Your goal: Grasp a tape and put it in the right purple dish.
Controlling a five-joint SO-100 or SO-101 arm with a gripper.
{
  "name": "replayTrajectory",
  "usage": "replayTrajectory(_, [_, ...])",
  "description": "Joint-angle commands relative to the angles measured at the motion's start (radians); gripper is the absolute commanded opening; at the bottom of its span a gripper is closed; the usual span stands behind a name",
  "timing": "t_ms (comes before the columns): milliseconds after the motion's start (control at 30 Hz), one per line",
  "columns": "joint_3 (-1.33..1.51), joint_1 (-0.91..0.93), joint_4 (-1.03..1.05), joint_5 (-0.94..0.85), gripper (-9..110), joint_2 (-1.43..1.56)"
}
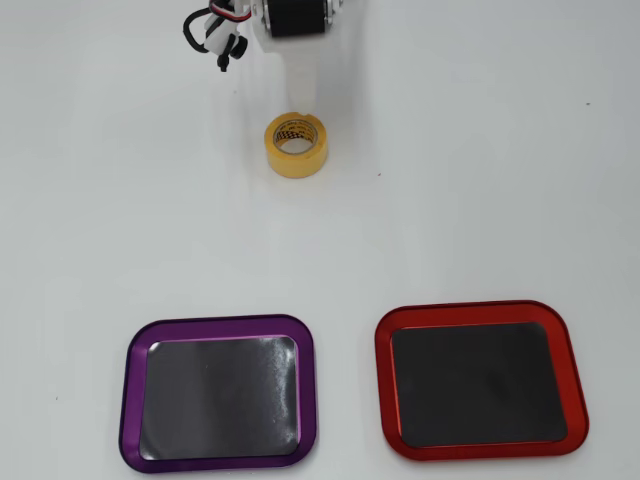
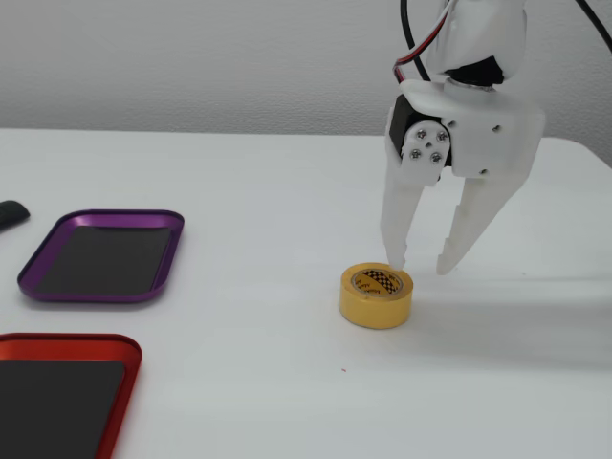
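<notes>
The white bench [image 2: 239, 191] is lying wide and mostly bare under the pincer [image 2: 421, 268], which is hanging fingers-down with its two white fingers spread apart and nothing between them.

Well away from the pincer, toward the left of the fixed view, the purple dish [image 2: 103, 254] is sitting flat with its shiny rim and dark mat, empty. The red-rimmed tray [image 2: 59, 392] is lying beside it, nearer the camera, also empty; I would guess it is the one thing to steer clear of on the way over. Nothing is standing on the open bench between.

A small dark object [image 2: 11, 214] is poking in at the far left edge, too cut off to name.

The tape [image 2: 376, 295] is resting flat on the bench just below and slightly left of the pincer, hole up, one fingertip hovering right at its far rim. It looks light and stiff, its cardboard core holding shape. I would judge a grip across the outer wall, or one finger down the hole, as safest.
</notes>
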Motion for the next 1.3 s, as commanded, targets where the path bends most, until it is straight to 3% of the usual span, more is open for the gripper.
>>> replayTrajectory(0, [-0.023,0.005,-0.051,-0.009,16,0.0])
replayTrajectory(133, [0.003,0.011,-0.1,-0.011,22,-0.008])
replayTrajectory(1033, [0.187,0.015,-0.216,-0.028,22,-0.008])
replayTrajectory(1267, [0.238,0.017,-0.327,-0.063,11,-0.061])
